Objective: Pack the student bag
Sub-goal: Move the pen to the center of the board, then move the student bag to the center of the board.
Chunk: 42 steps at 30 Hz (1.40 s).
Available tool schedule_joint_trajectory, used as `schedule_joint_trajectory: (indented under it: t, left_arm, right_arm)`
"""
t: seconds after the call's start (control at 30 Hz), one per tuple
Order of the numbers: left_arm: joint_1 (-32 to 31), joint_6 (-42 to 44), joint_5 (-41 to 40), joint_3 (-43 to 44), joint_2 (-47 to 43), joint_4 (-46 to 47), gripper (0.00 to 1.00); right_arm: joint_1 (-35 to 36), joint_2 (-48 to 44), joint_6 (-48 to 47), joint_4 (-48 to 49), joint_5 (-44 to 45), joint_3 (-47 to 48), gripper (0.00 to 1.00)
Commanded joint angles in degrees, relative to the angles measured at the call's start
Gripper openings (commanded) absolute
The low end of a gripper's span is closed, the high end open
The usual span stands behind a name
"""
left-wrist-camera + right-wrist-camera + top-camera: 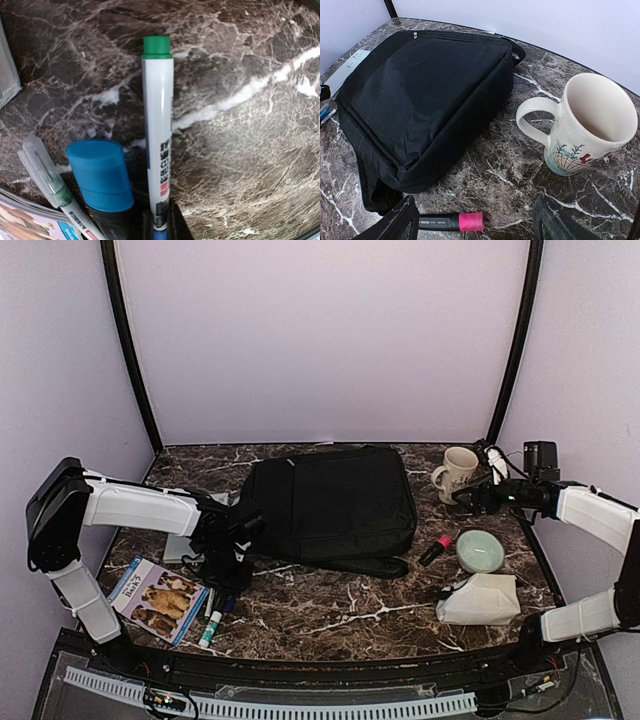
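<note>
The student bag [330, 505] is a large black backpack lying flat and zipped mid-table; it also shows in the right wrist view [420, 100]. My left gripper [226, 582] points down in front of the bag's left end. In its wrist view the left gripper [160, 219] is shut on a white marker with a green cap [158, 125], held at its blue end just over the marble. My right gripper [470, 498] hovers open and empty right of the bag; in its wrist view the right gripper [475, 212] has wide-apart fingers [395, 222] over a pink-capped black marker [451, 221].
A blue-capped marker [100, 172] and a clear-capped pen [45, 175] lie beside the held marker. A dog book [158, 600] lies front left. A mug [590, 125], green bowl [480, 550] and white cloth pack [480, 600] crowd the right side.
</note>
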State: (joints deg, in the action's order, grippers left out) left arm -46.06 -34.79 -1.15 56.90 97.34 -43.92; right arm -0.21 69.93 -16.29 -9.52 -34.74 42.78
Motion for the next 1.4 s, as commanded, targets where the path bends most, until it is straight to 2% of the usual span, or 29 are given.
schedule_joint_trajectory:
  t: [0.0, 0.1, 0.17, 0.37, 0.43, 0.57, 0.67, 0.73, 0.83, 0.93, 1.07, 1.27, 1.37]
  left_arm:
    - [1.06, -3.27, -2.31, -0.83, -1.12, -5.14, 0.01]
    - [1.06, -3.04, -2.18, 1.89, -3.3, -7.04, 0.26]
    - [1.06, -2.6, -2.09, 3.7, -4.64, -8.43, 0.37]
    - [0.82, -2.18, -0.54, 5.75, -6.11, -10.89, 0.53]
    - [0.8, -1.73, -0.44, 6.56, -7.32, -10.73, 0.55]
    - [0.8, 0.47, -1.54, 9.57, -8.63, -8.46, 0.55]
    - [1.24, 1.92, -4.91, 12.39, -8.4, -6.66, 0.57]
    - [2.5, 2.86, -5.61, 14.07, -7.31, -5.2, 0.59]
    - [5.21, 4.55, -4.66, 15.92, -4.91, -2.52, 0.61]
    - [7.15, 6.21, -6.99, 18.51, -2.06, -0.49, 0.62]
    - [8.23, 7.89, -9.91, 23.52, 2.38, 0.22, 0.63]
    - [10.44, 8.65, -10.36, 24.25, 4.63, 3.95, 0.64]
    - [14.73, 10.97, -5.71, 24.12, 5.91, 7.79, 0.62]
  right_arm:
    - [1.16, -0.16, -0.44, 0.42, -1.72, 1.04, 0.78]
    - [4.95, 0.88, -2.84, -0.49, 0.39, 1.2, 0.76]
    - [8.95, 2.16, -4.98, -2.08, 2.61, 1.75, 0.74]
    - [24.0, 7.63, -12.53, -7.16, 8.91, 4.27, 0.62]
    - [28.45, 9.81, -14.45, -7.29, 13.74, 4.52, 0.54]
    - [33.96, 15.91, -16.05, -8.19, 21.21, 6.58, 0.3]
    - [35.49, 19.88, -14.73, -8.33, 25.36, 8.61, 0.23]
    - [35.53, 22.69, -10.57, -7.99, 29.46, 11.15, 0.17]
    - [33.66, 26.5, -8.76, -7.89, 36.87, 16.02, 0.15]
    - [29.31, 31.41, -6.95, -7.05, 41.47, 21.66, 0.15]
    - [26.63, 36.04, -3.93, -10.92, 44.36, 29.18, 0.16]
    - [27.43, 24.63, -6.57, -13.95, 29.67, 21.83, 0.22]
    - [27.45, 15.01, -7.82, -15.65, 22.34, 18.3, 0.26]
